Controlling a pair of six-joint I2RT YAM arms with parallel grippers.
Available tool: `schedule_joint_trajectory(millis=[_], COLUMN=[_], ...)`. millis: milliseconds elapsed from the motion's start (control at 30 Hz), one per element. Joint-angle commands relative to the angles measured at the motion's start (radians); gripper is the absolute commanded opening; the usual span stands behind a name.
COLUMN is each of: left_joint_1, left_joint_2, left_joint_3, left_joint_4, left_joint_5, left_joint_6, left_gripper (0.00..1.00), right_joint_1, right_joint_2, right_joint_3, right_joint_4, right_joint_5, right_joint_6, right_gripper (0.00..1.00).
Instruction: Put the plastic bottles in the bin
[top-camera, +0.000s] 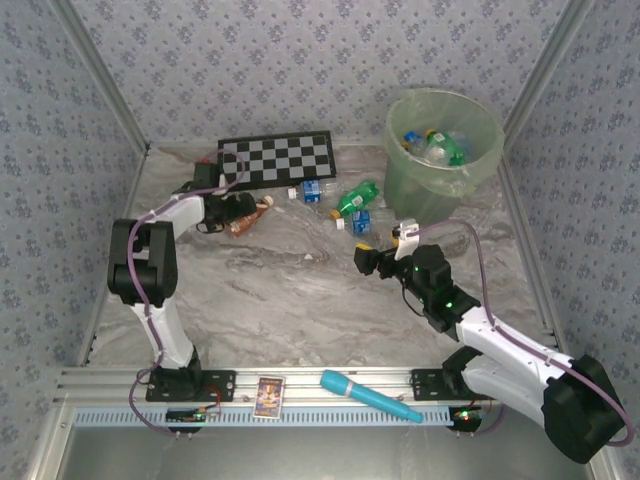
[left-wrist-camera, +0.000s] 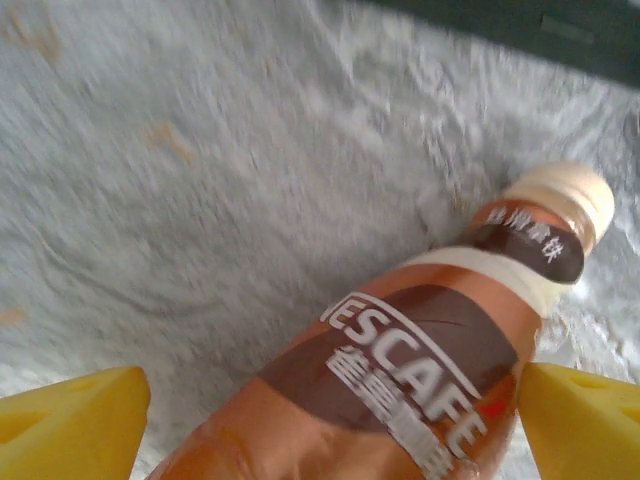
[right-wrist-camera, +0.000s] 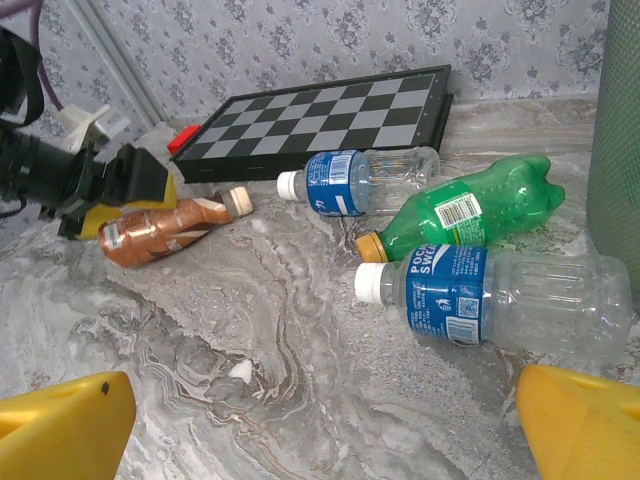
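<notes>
Marble table (top-camera: 300, 290): left gripper (left-wrist-camera: 332, 385) straddles the brown bottle (left-wrist-camera: 450, 300), jaws apart; best close squarely across its body. Right gripper (right-wrist-camera: 325, 400) gapes empty.

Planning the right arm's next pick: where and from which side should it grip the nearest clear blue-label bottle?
Likely the label band of the nearest clear blue-label bottle, lying on its side, cap toward the left arm. Bring the open right tool down from above, straddling its round body; the green bottle crowds its far side.
</notes>
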Motion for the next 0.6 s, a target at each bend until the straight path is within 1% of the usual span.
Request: schedule_joint_trajectory(millis=[0, 233, 333, 567], left_joint_1=[-0.022, -0.127, -0.139, -0.155], left_joint_2=[-0.059, -0.017, -0.001, 0.057], left_joint_3=[-0.033, 0.028, 0.029, 0.064], left_joint_4=[0.008, -0.08, -0.097, -0.176], left_joint_5=[0.045, -0.061, -0.075, -0.138], left_joint_6=[0.023, 0.106, 0.106, 0.09], left_gripper=[0.92, 0.92, 0.91, 0.85], right_joint_1=[0.005, 0.004, 0.003, 0.002], right_joint_2=[0.007, 0.031, 0.03, 0.019], right_joint_3=[0.005, 0.012, 0.012, 0.014], right_joint_4=[0.016, 0.011, 0.005, -0.001], right_joint_5=[0.022, 0.029, 0.034, 0.028], right_joint_6=[0.019, 0.02, 0.02, 0.03], right_gripper=[1.0, 0.99, 1.0, 1.0])
